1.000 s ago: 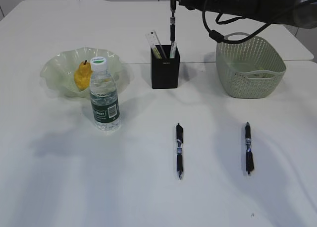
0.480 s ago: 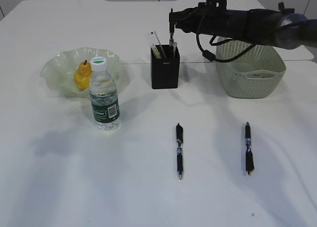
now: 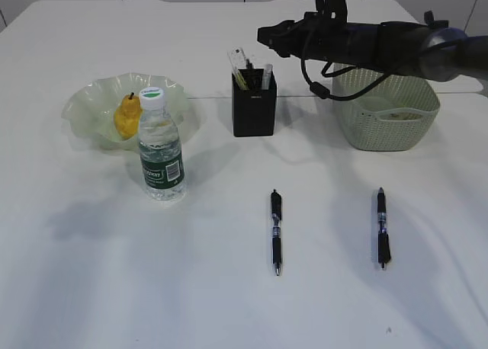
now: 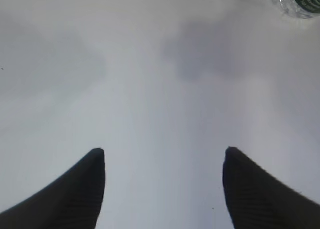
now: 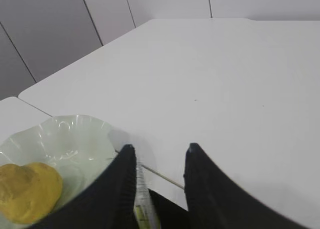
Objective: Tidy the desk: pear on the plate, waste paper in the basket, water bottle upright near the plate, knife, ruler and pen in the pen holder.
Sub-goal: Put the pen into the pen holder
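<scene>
Black pen holder sits under the right tool, jaws parted and empty; careless withdrawal could clip the protruding ruler, tipping it.

Bright, even light; soft shadows; left wrist view blurred.

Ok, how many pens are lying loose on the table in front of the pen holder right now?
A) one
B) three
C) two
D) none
C: the exterior view shows one pen lying in front of the pen holder and a second pen to its right, in front of the basket.
</scene>
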